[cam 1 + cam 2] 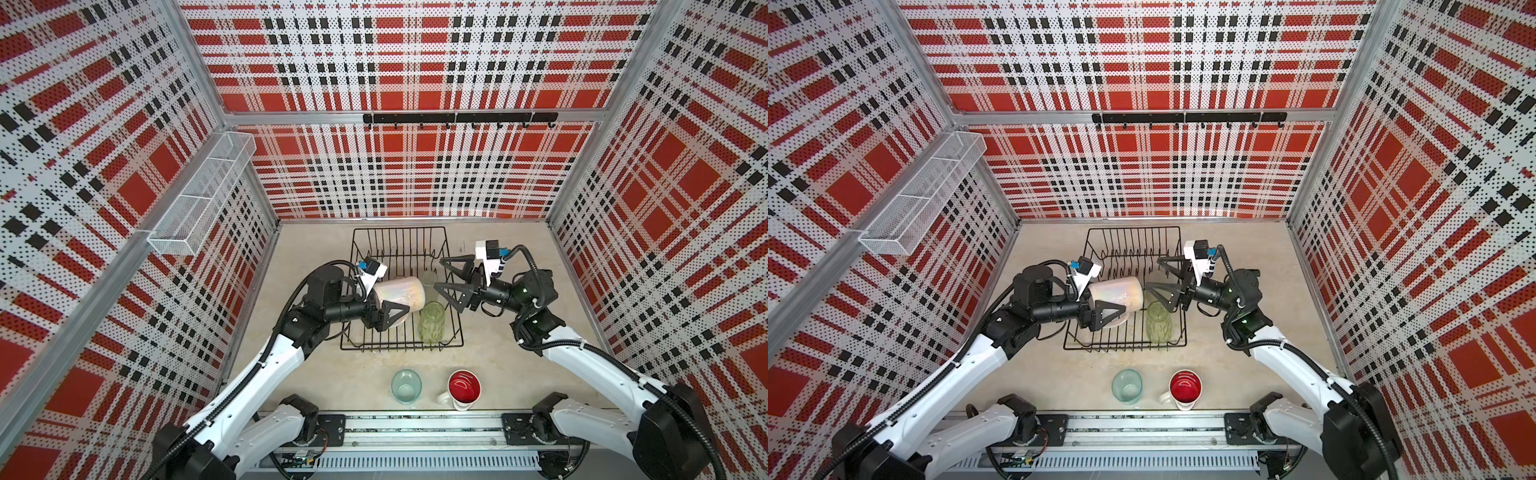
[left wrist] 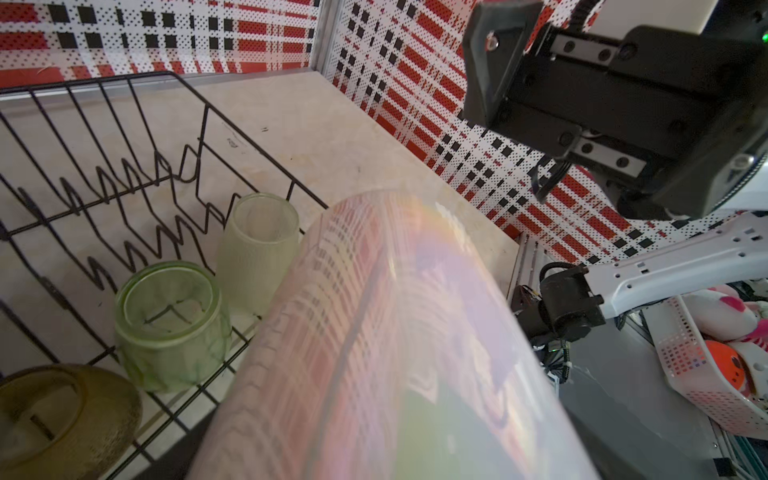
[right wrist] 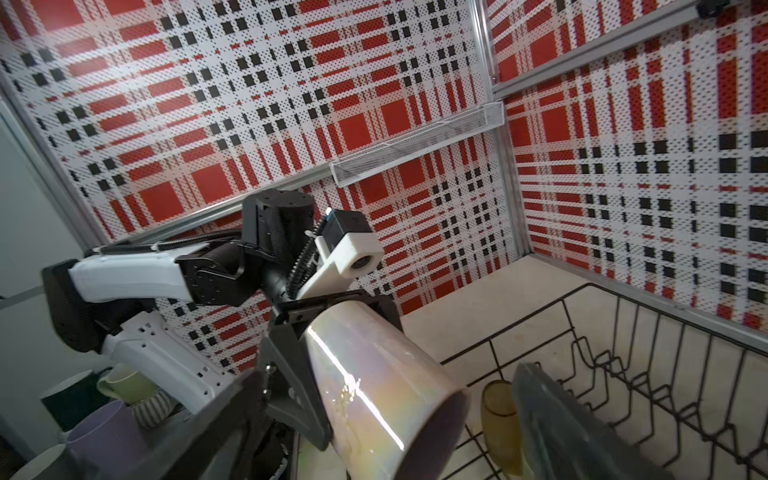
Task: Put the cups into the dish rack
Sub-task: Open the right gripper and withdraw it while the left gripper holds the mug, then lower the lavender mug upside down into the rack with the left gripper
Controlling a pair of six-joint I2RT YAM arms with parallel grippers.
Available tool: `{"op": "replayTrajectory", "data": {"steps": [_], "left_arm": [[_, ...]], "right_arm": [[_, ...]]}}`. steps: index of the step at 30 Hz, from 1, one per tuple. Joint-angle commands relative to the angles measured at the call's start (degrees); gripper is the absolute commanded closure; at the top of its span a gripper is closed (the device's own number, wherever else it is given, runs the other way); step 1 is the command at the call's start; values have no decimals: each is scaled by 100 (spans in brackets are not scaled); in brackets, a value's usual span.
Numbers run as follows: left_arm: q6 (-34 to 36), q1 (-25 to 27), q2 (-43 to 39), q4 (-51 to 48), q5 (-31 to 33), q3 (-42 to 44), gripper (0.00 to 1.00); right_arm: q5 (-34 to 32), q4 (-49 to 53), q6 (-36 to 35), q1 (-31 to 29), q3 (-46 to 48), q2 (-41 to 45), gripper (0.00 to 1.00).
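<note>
My left gripper (image 1: 390, 303) is shut on the pink mug (image 1: 405, 291), holding it on its side above the dish rack (image 1: 361, 249). The mug fills the left wrist view (image 2: 395, 353). Just right of the mug's mouth, my right gripper (image 1: 437, 272) stands wide open, holding nothing; its fingers (image 3: 561, 415) frame the mug (image 3: 374, 395). Upside down in the rack are a green tumbler (image 1: 432, 322) (image 2: 170, 324), a frosted pale tumbler (image 2: 257, 249) and an amber tumbler (image 2: 62, 415). A teal tumbler (image 1: 406, 386) and a white mug (image 1: 463, 388) with a red inside stand on the table in front.
A white mesh shelf (image 1: 199, 195) hangs on the left wall and a black hook rail (image 1: 457, 118) on the back wall. The arms' base rail (image 1: 415, 424) runs along the table's front edge. Plaid walls close in three sides.
</note>
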State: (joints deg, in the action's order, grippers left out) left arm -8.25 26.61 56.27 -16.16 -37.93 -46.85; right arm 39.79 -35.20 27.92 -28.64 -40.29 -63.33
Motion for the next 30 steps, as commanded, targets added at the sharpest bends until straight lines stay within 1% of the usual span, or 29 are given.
{"op": "replayTrajectory", "data": {"steps": [1,2,3,5,7,9,12,13,16,17,21,24,27,30], "left_arm": [[255,127,-313,-61,504,-26,60],[314,208,-354,-156,687,-5,60],[351,268,-373,-243,818,9,60],[393,393,-370,-455,1139,12,60],[361,588,-335,-524,1489,-22,61],[401,747,-250,-620,1704,-129,61],[553,938,61,-1132,2071,-514,61],[602,1004,188,-1352,2208,-687,61],[675,1216,502,-1964,2476,-1108,61],[670,1292,571,-2117,2581,-1210,61],[580,1477,697,-2376,3042,-1338,61],[590,1514,859,-2517,3202,-1375,63],[647,1523,1082,-2662,3230,-1439,65],[693,1540,1279,-2816,3292,-1524,67]], "right_arm": [[-1293,1668,-1261,34,-330,305,0],[-1790,1918,-1506,41,-371,388,0],[-2268,2042,-1627,42,-387,453,0],[-3444,2114,-1777,75,-343,577,0],[-3969,2087,-1928,209,-271,662,0],[-3874,2078,-2122,516,-268,722,0],[-3605,1819,-2129,1146,-251,706,0],[-3412,1664,-2038,1401,-219,653,0],[-2768,1224,-1390,2161,-114,467,0],[-2674,1025,-1181,2388,-45,416,0],[-2902,620,-687,3003,218,359,0],[-2999,479,-444,3351,346,357,0],[-3042,726,-513,3520,338,404,0],[-3154,1021,-755,3575,338,508,0]]}}
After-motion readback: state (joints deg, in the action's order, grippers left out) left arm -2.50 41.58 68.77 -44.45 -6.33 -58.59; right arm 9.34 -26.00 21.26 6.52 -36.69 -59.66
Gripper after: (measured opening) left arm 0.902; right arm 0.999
